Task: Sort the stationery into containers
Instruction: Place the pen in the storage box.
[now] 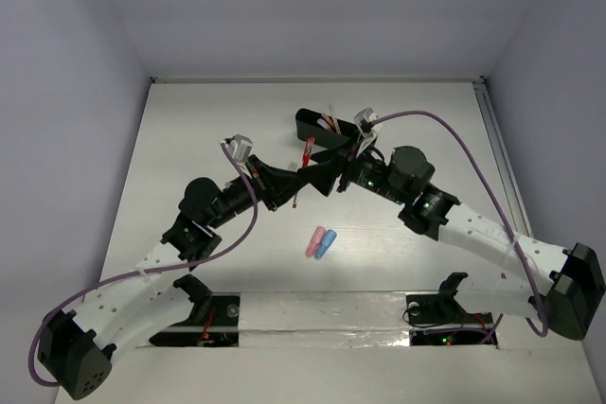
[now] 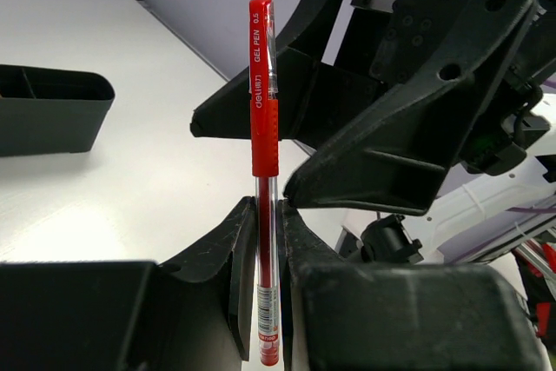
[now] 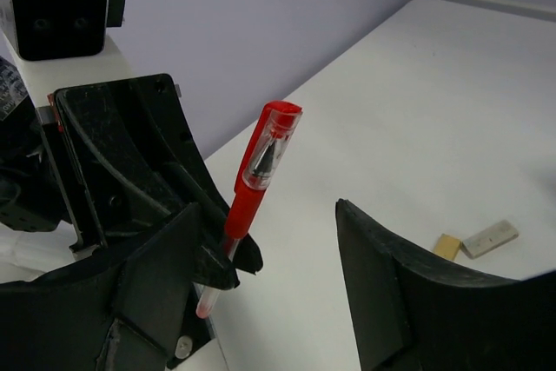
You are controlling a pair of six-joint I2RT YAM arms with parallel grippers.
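Pen [image 2: 265,171], red gel type, capped, clear barrel

One black tray [image 1: 308,123] is sitting on the desk [image 1: 189,139]. One red gel pen [image 1: 308,150] is hanging just beside it, and at least one thin red pen [image 1: 329,123] is resting inside. One pink capsule piece [image 1: 313,242] and one blue capsule piece [image 1: 326,244] are lying together, toward the arm bases from the tray. One tan eraser [image 3: 447,246] and one white eraser [image 3: 489,238] are lying side by side.

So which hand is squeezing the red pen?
The left hand, pinched shut on the red pen; the right hand is wide open beside it.
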